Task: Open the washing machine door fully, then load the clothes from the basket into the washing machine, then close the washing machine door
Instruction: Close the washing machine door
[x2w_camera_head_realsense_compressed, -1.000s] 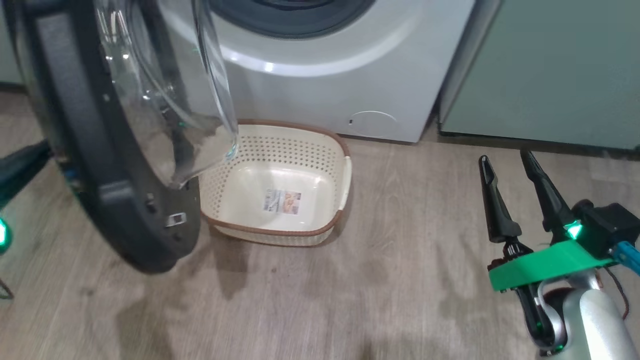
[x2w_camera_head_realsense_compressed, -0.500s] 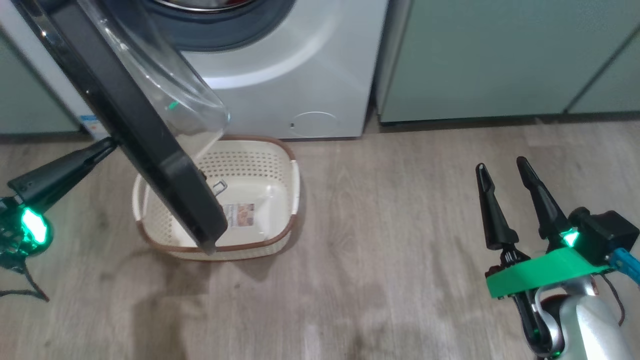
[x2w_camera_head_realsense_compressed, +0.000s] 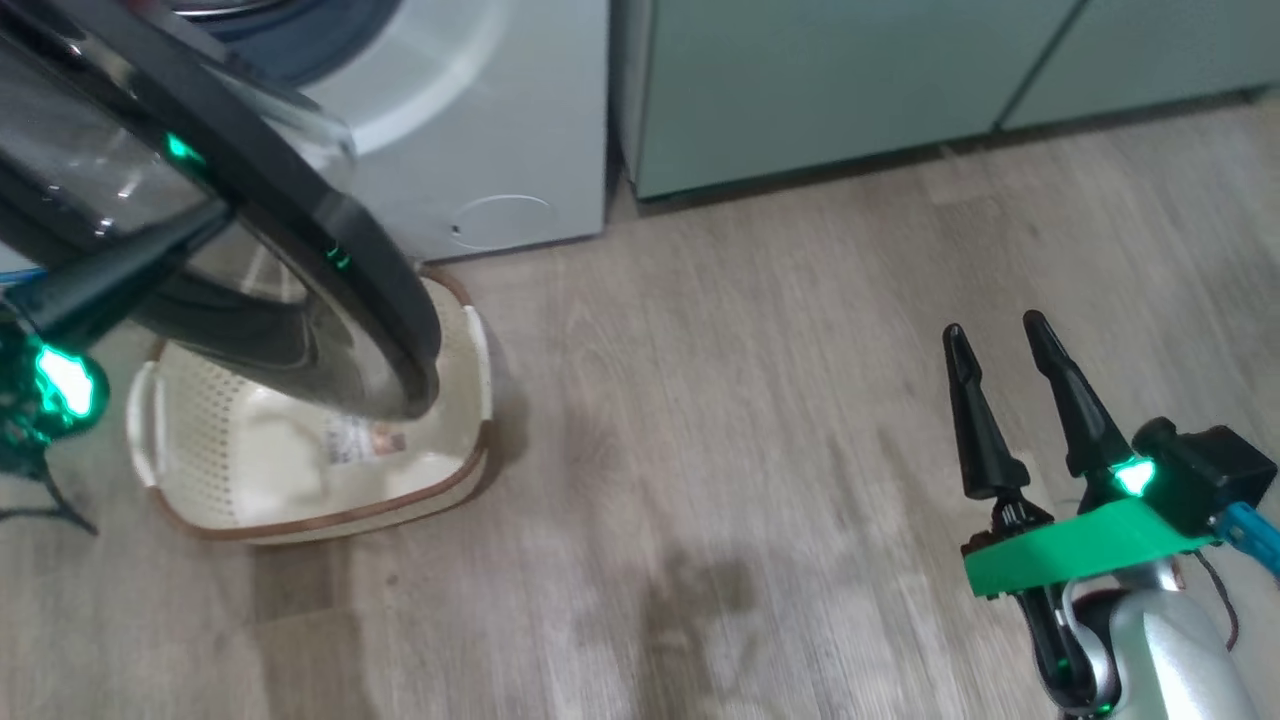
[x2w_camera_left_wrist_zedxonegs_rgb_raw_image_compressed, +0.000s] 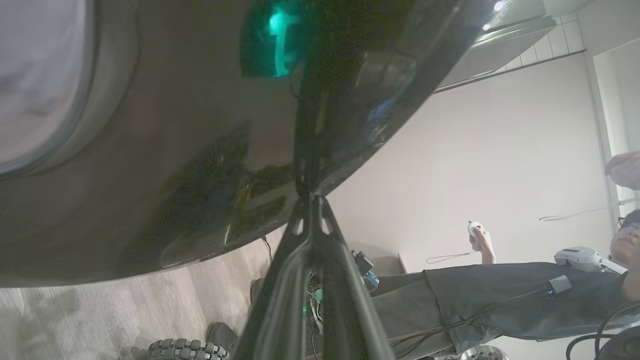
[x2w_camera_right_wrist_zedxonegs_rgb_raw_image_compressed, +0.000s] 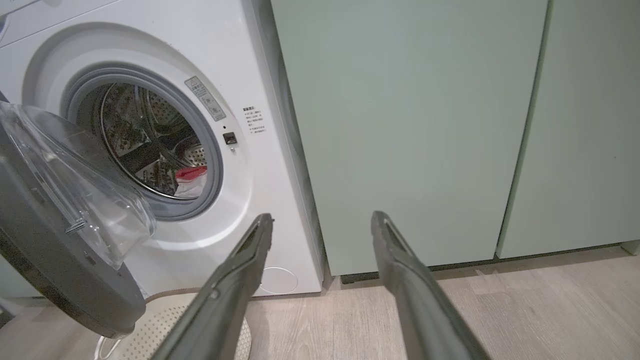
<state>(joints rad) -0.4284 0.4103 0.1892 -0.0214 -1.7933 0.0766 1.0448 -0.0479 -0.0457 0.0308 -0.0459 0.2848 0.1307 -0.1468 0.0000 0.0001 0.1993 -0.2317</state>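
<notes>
Head view: one basket (x2w_camera_head_realsense_compressed: 205, 445), one washing machine door (x2w_camera_head_realsense_compressed: 385, 285), left claw (x2w_camera_head_realsense_compressed: 205, 228) clenched, right claw (x2w_camera_head_realsense_compressed: 992, 326) released.

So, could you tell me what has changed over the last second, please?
The head camera has panned. The shut left gripper now presses the outer face of the washing machine door, and the door appears to have swung towards closing. The basket remains empty; the right gripper stays open.

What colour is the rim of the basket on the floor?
The basket has a brown rim over cream perforated sides; the head view shows it best.
</notes>
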